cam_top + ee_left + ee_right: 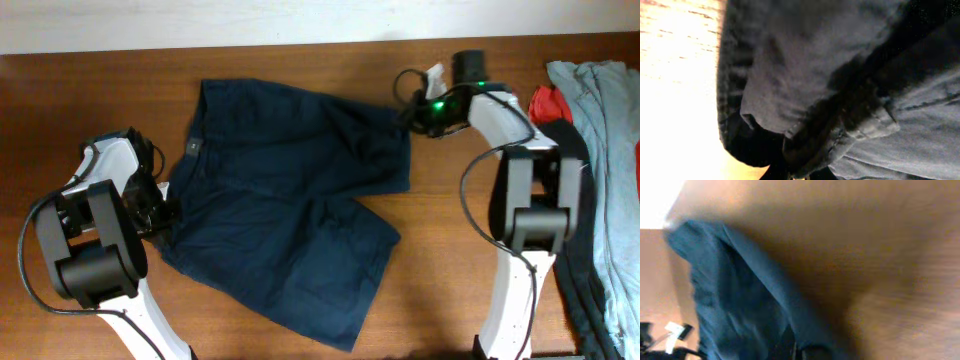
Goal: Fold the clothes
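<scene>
One pair of navy shorts point(290, 190), two robot arms point(100, 240), one grey shirt point(610, 150)

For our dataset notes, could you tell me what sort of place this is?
Likely a robot-lab bench: brown wooden table, dark navy blue cotton shorts laid out, light grey shirt heaped aside.

A brown wooden table point(430, 285) fills the view. Beyond the table's far edge runs a pale strip point(200, 18). Glare point(670, 110) bleaches the table's wood in the left wrist view.
</scene>
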`<state>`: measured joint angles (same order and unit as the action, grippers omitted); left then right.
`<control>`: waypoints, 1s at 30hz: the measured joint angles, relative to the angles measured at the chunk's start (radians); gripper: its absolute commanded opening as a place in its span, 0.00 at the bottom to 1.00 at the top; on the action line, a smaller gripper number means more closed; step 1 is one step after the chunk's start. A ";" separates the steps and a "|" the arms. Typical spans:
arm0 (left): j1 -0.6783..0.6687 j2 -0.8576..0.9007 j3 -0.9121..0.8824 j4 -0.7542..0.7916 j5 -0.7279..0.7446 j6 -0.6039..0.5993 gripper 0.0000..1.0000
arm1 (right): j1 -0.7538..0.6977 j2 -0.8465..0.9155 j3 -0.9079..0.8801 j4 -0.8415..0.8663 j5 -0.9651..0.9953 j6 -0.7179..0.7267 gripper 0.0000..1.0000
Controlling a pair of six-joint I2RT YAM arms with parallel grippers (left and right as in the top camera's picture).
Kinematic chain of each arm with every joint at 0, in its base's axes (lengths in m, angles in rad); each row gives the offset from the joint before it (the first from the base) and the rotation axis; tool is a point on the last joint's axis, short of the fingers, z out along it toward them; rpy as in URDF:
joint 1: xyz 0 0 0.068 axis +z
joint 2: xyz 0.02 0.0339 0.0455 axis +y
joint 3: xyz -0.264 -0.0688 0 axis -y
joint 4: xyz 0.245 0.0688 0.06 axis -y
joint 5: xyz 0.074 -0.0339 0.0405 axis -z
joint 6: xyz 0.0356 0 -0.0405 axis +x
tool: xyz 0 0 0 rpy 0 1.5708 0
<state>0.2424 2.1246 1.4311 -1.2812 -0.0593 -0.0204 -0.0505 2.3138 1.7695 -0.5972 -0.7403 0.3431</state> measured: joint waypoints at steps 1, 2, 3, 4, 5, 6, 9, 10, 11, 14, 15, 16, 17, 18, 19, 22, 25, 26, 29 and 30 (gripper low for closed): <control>0.000 0.000 0.000 0.001 0.000 0.000 0.08 | -0.020 -0.009 0.002 0.032 -0.015 0.017 0.04; 0.000 0.000 0.000 0.002 0.001 0.000 0.08 | -0.034 -0.015 0.003 0.054 -0.026 0.030 0.04; 0.000 0.000 0.000 0.002 0.003 0.000 0.08 | -0.045 -0.020 0.006 0.094 -0.040 0.048 0.05; 0.000 0.000 0.000 0.003 0.004 0.000 0.08 | -0.052 -0.022 0.007 0.106 -0.044 0.051 0.06; 0.000 0.000 0.000 0.003 0.006 0.000 0.09 | -0.058 -0.023 0.009 0.132 -0.050 0.058 0.12; 0.000 0.000 0.000 0.003 0.008 0.000 0.09 | -0.060 -0.023 0.009 0.151 -0.054 0.064 0.26; 0.000 0.000 0.000 0.003 0.008 0.000 0.08 | -0.059 -0.023 0.009 0.204 -0.052 0.077 0.58; 0.000 0.000 0.000 0.003 0.007 0.000 0.08 | -0.058 -0.023 0.011 0.225 -0.046 0.078 0.60; 0.000 0.000 0.000 0.003 0.007 0.000 0.09 | -0.055 -0.023 0.013 0.234 -0.035 0.075 0.61; 0.000 0.000 0.000 0.003 0.007 0.000 0.09 | -0.054 -0.023 0.013 0.233 -0.013 0.080 0.61; 0.000 0.000 0.000 0.003 0.008 0.000 0.08 | -0.055 -0.023 0.013 0.227 -0.008 0.080 0.62; 0.000 0.000 0.000 0.003 0.008 0.000 0.09 | -0.055 -0.024 0.014 0.207 -0.005 0.081 0.63; 0.000 0.000 0.000 0.003 0.007 0.000 0.09 | -0.058 -0.024 0.014 0.186 -0.005 0.080 0.63; 0.000 0.000 0.000 0.003 0.007 0.000 0.09 | -0.058 -0.024 0.014 0.163 -0.006 0.080 0.62; 0.000 0.000 0.000 0.003 0.007 0.000 0.09 | -0.062 -0.024 0.014 0.112 -0.009 0.073 0.60; 0.000 0.000 0.000 0.003 0.007 0.000 0.09 | -0.078 -0.026 0.018 -0.045 -0.040 0.002 0.50; 0.000 0.000 0.000 0.003 0.007 0.000 0.09 | -0.100 -0.026 0.018 -0.198 -0.063 -0.098 0.46; 0.000 0.000 0.000 0.003 0.007 0.000 0.09 | -0.106 -0.026 0.020 -0.248 -0.066 -0.144 0.46; 0.000 0.000 0.000 0.003 0.007 0.000 0.09 | -0.113 -0.027 0.021 -0.419 -0.066 -0.298 0.46; 0.000 0.000 0.000 0.003 0.007 0.000 0.09 | -0.109 -0.027 0.020 -0.447 -0.056 -0.337 0.46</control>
<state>0.2424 2.1246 1.4311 -1.2778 -0.0521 -0.0204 -0.1600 2.2864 1.7897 -1.0447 -0.7959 0.0059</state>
